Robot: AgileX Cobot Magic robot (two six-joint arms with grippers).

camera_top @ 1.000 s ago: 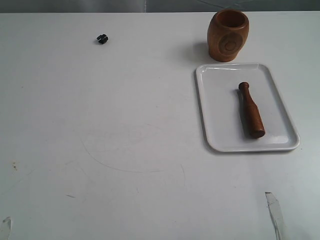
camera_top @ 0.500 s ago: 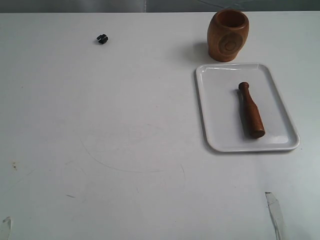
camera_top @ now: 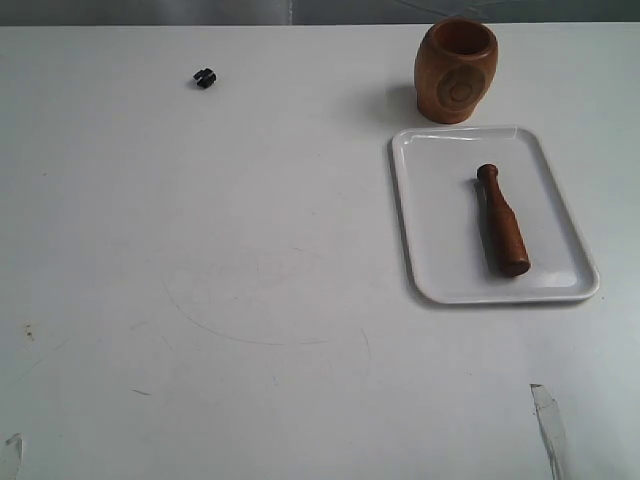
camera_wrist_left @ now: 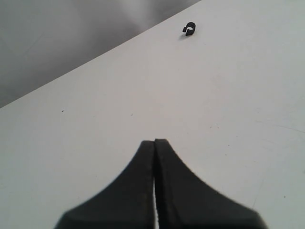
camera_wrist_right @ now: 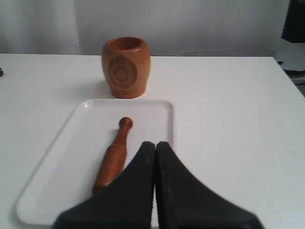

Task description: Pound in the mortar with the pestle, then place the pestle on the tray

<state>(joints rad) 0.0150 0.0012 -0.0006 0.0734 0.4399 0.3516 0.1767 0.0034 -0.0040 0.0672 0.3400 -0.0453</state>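
The light brown wooden mortar (camera_top: 456, 70) stands upright at the back right of the table, just behind the white tray (camera_top: 435, 235). The dark reddish pestle (camera_top: 501, 222) lies flat on the tray, knobbed end toward the mortar. In the right wrist view the mortar (camera_wrist_right: 126, 66), tray (camera_wrist_right: 62, 162) and pestle (camera_wrist_right: 114, 155) lie ahead of my right gripper (camera_wrist_right: 155, 143), which is shut and empty, short of the tray. My left gripper (camera_wrist_left: 155, 140) is shut and empty over bare table. None of the fingertips (camera_top: 548, 425) show in the exterior view.
A tiny black object (camera_top: 204, 77) lies at the back left of the white table (camera_top: 250, 250), also visible in the left wrist view as a small black clip (camera_wrist_left: 189, 29). The table's far edge runs behind the mortar.
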